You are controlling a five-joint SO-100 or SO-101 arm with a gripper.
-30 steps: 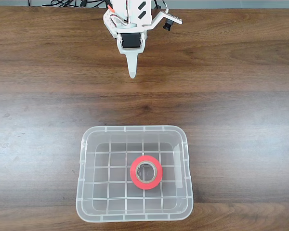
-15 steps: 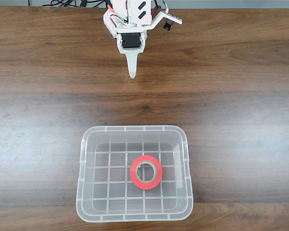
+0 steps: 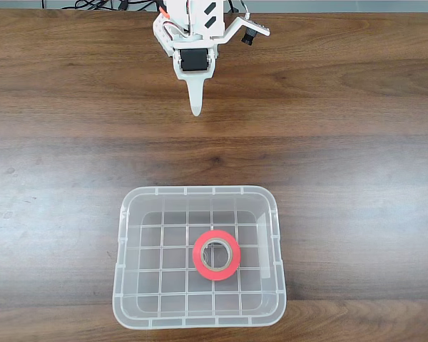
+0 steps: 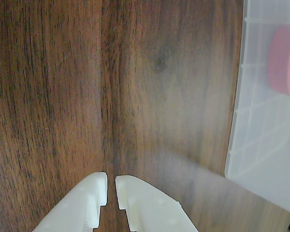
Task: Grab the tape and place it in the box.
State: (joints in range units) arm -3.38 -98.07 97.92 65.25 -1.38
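The bench carries all items; its wood surface shows no difference across the last second of the fixed view. Nothing has shifted: arm, box and tape hold identical positions in every picture, so the scene is static.

The box stands well apart from the gripper, out ahead of its tips across a broad strip of bare bench. In the wrist view the box wall lies forward and to the right of the gripper.

The gripper sits retracted near the arm base at the far edge of the bench. In the wrist view the gripper has its two tips almost together, with only a narrow slit between them and nothing held.

The tape lies flat on the grid floor inside the box, right of centre, clear of every wall and far ahead of the gripper.

Judgement: placement is complete, the arm is parked, and no further step appears necessary
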